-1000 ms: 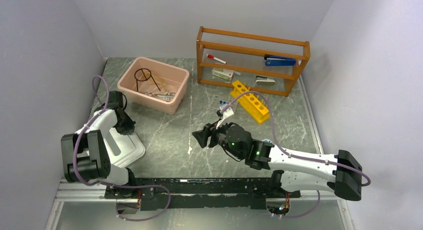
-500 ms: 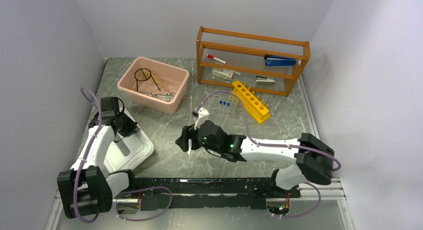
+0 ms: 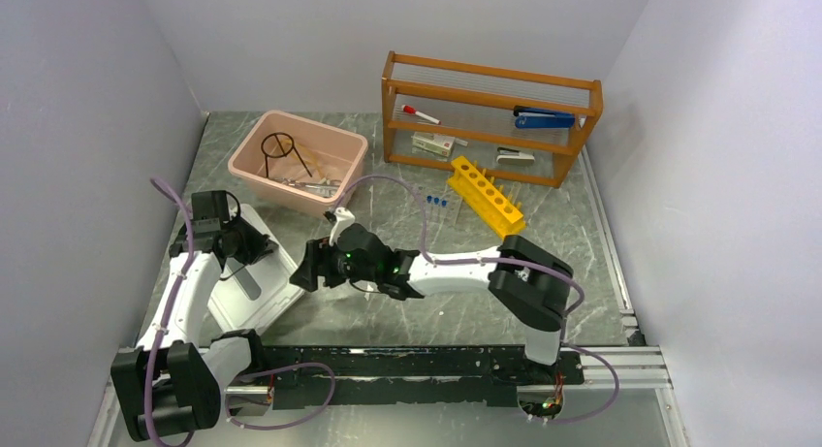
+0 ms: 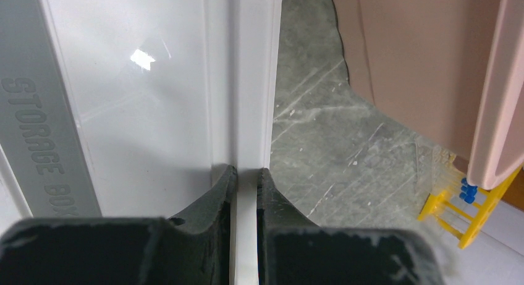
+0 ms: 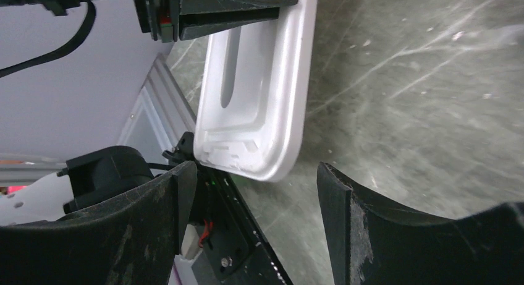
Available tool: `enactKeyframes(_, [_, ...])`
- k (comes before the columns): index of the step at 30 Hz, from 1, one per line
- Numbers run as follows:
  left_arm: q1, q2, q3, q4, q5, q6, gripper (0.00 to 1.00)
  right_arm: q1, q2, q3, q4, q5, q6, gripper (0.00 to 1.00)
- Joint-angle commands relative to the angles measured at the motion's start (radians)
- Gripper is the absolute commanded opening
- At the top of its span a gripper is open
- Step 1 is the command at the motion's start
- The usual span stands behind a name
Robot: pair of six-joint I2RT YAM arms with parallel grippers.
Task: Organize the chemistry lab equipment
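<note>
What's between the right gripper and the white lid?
Only bare grey tabletop. In the right wrist view, the open right gripper faces the white lid at its corner, with nothing lying in the gap.

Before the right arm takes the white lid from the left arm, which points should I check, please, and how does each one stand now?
1. The left gripper is shut on the edge of the white lid: ok.
2. The right gripper is open: ok.
3. The lid corner is truly inside the right gripper: cannot tell. The wrist view lines them up, but depth is unclear.
4. The pink bin is uncovered: ok.
5. All loose equipment is in the bin: not ok. The blue-capped tubes lie on the table beside the yellow rack.
</note>
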Motion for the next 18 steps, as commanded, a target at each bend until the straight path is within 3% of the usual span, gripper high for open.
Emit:
enactKeyframes(1, [0.0, -0.015, 0.034, -0.012, 0.097, 0.018, 0.05, -0.022, 0.085, 0.02, 0.096, -0.092, 0.086, 0.73])
enactKeyframes(8, [0.002, -0.031, 0.06, -0.058, 0.128, 0.041, 0.05, -0.037, 0.163, 0.028, 0.195, -0.195, 0.076, 0.69])
enactKeyframes(12, [0.002, -0.041, 0.057, -0.067, 0.139, 0.038, 0.05, -0.04, 0.178, 0.019, 0.276, -0.233, 0.102, 0.61])
enactKeyframes(14, [0.003, -0.051, 0.052, -0.07, 0.14, 0.035, 0.05, -0.045, 0.189, 0.023, 0.311, -0.265, 0.12, 0.53])
enactKeyframes(18, [0.003, -0.068, 0.057, -0.082, 0.122, 0.04, 0.05, -0.054, 0.201, 0.026, 0.37, -0.312, 0.152, 0.26])
